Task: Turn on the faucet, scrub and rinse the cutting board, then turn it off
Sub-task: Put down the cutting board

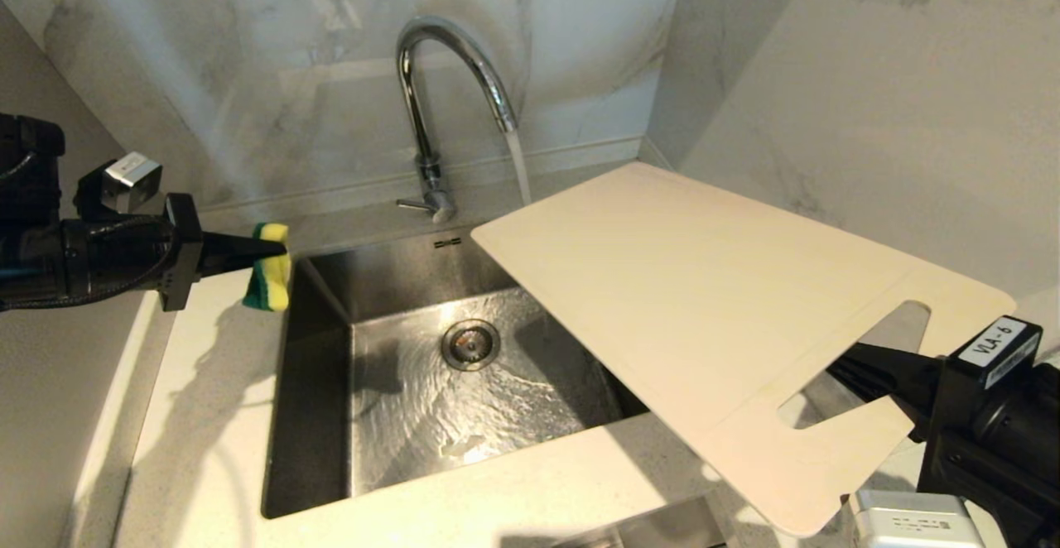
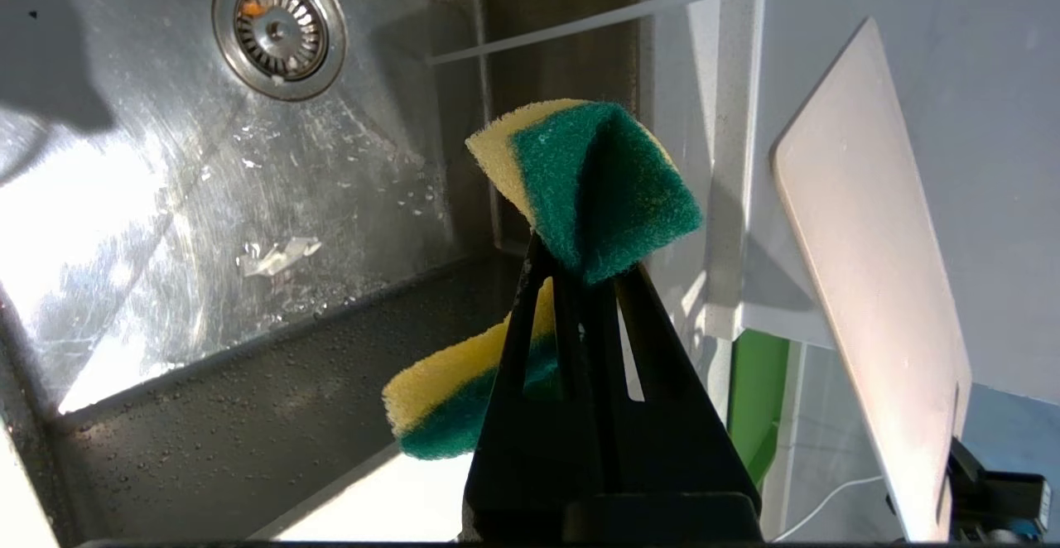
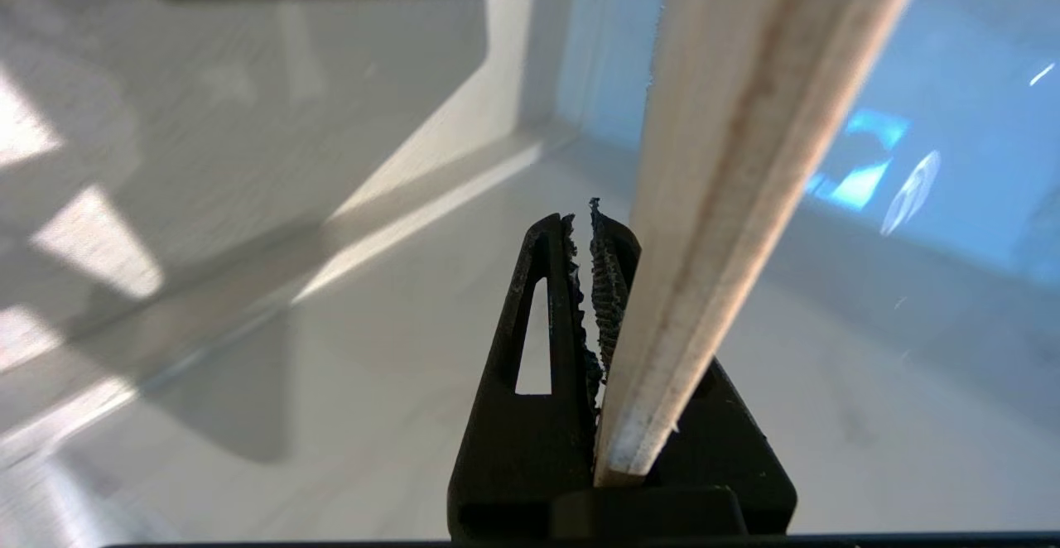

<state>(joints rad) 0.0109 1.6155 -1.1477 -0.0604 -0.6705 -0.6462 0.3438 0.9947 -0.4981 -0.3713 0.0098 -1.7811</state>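
Water is running from the faucet (image 1: 451, 84) into the sink (image 1: 397, 382), and I am holding the cutting board (image 1: 704, 316) raised over the sink's right side, its far corner lying just beside the stream but, as far as I can judge, not yet under it. My right gripper (image 1: 861, 366) is pinching the board's edge near the handle slot (image 1: 853, 366); in the right wrist view the jaws are pressed onto that thin edge well back from their tips, so the hold is looking deep. My left gripper (image 1: 269, 250) is squeezing a folded green-and-yellow sponge (image 1: 269, 271) at the sink's left rim, well apart from the board. Slipping is my main worry: a wet, smooth board held by one edge could twist or slide out when the sponge pushes on it, and water hitting the tilted face could run off onto the worktop (image 1: 207, 415) on the sink's right. Its long axis is running diagonally from the slot end at my right gripper toward the faucet, with the broad face tilted upward and the faucet end sitting lower.
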